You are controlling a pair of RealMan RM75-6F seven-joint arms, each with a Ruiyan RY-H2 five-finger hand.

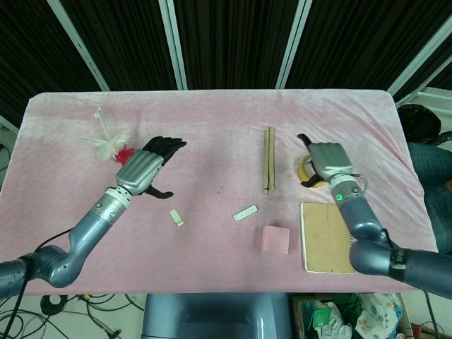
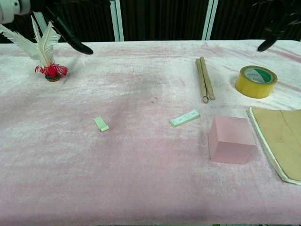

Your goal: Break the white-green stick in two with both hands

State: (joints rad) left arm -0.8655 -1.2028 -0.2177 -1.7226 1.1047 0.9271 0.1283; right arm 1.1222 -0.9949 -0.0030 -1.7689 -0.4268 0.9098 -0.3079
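Observation:
The white-green stick lies in two pieces on the pink cloth. The short piece (image 1: 176, 218) (image 2: 101, 124) is left of centre and the longer piece (image 1: 246, 212) (image 2: 185, 118) sits near the middle. My left hand (image 1: 145, 168) hovers raised above the table's left side, open and holding nothing; its dark thumb and part of its pale wrist show in the chest view. My right hand (image 1: 326, 160) is raised over the tape roll on the right, open and holding nothing, its fingertips (image 2: 267, 42) just visible at the chest view's top edge.
A yellow tape roll (image 1: 314, 170) (image 2: 255, 81) sits under the right hand. Two wooden sticks (image 1: 269, 159) (image 2: 204, 78) lie mid-table. A pink cube (image 1: 275, 240) (image 2: 231, 139) and a brown notebook (image 1: 327, 236) (image 2: 277, 141) are front right. A feather shuttlecock (image 1: 113, 145) (image 2: 46, 52) stands at left.

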